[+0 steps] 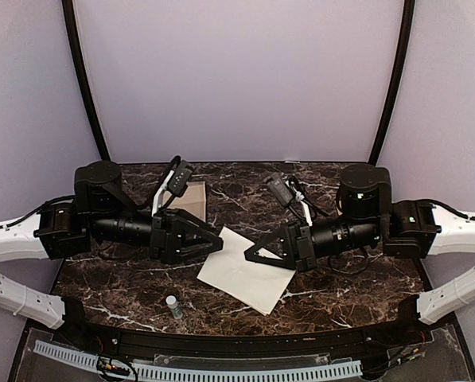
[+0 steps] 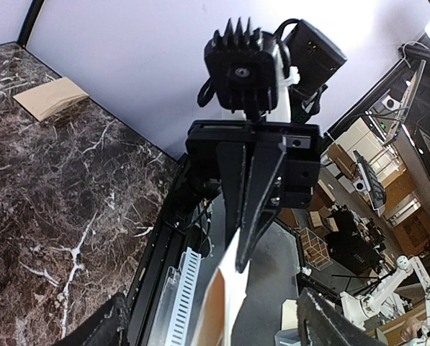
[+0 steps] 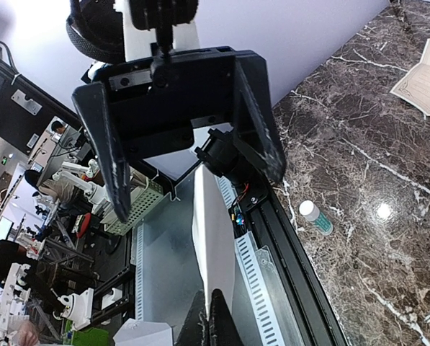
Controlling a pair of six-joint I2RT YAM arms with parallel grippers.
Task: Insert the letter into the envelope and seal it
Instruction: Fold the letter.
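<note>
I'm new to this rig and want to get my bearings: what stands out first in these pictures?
Two black hands point at each other over the middle of the dark marble table: the right hand is shut on the edge of the white letter, the left hand open just beside it. A small capped bottle stands near the table's front edge.

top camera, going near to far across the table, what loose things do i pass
small bottle → letter → envelope
</note>
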